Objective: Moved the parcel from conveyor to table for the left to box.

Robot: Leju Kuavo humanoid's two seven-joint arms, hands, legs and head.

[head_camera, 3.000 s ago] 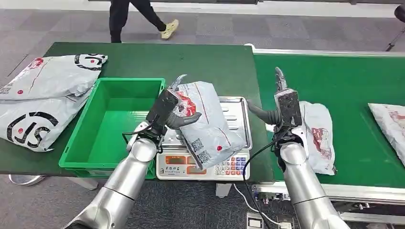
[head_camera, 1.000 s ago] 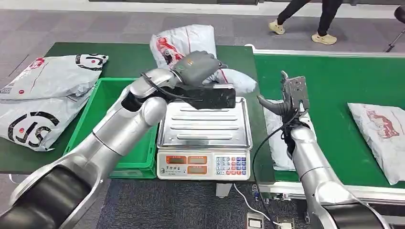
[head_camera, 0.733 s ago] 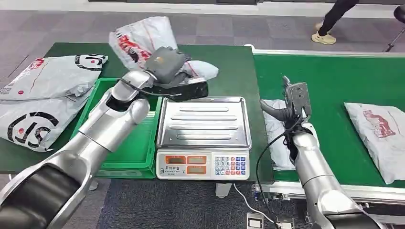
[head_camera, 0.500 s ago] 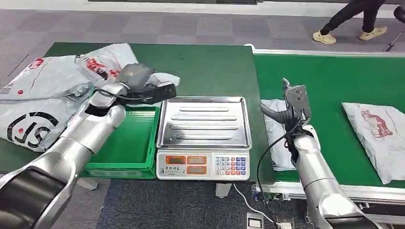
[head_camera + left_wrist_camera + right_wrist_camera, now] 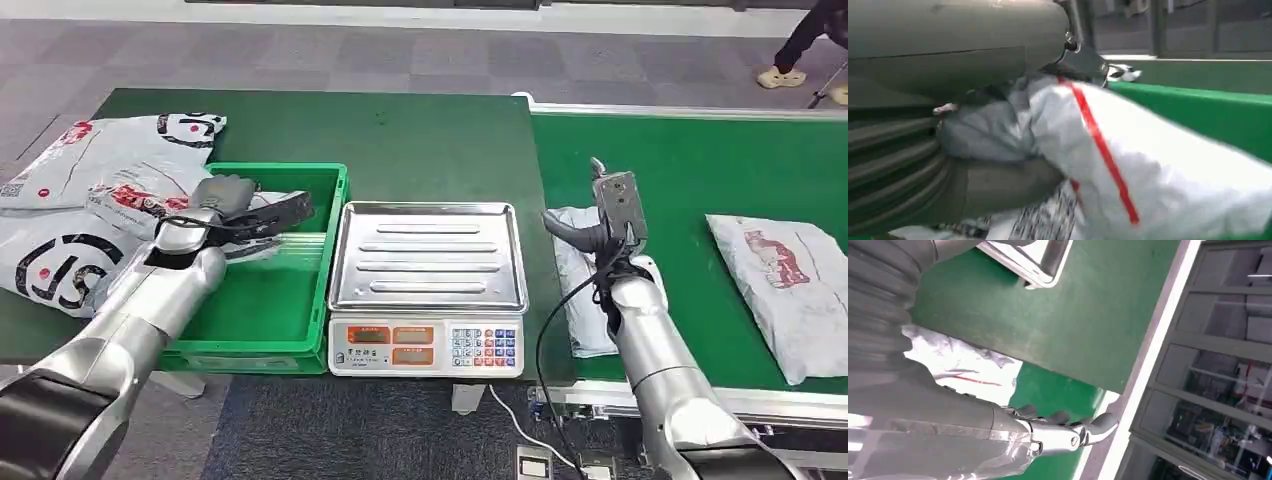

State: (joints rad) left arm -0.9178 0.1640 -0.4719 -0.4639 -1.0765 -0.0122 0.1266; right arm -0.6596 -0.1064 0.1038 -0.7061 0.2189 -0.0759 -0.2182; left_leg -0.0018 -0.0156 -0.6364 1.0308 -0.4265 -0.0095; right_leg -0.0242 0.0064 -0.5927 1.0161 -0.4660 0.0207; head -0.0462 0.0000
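Stacked parcels [image 5: 70,215]: grey mailers with black and red print, heaped at the table's [image 5: 420,140] left edge.

Left hand [image 5: 235,200]: over the left rim of the green bin [image 5: 290,300], fingers clamped around the parcel [image 5: 140,197]. In the left wrist view the thumb and fingers press the bag's [image 5: 1148,185] gathered grey end against the palm.

Parcel: grey-white, red-striped, held low over the bin's far-left corner; whether it touches the rim or the stack beside it is hard to tell through the motion blur.

Green bin: near the table's front edge, just left of the scale [image 5: 428,290].

Scale: steel pan bare, keypad facing the front edge.

Right hand [image 5: 600,215]: raised above a second parcel [image 5: 580,280] at the conveyor's [image 5: 700,160] left edge, fingers straight and apart, holding nothing.

Third parcel [image 5: 785,290]: lying flat towards the conveyor's right end.

Person's foot [image 5: 775,75]: on the floor beyond the conveyor's far edge.
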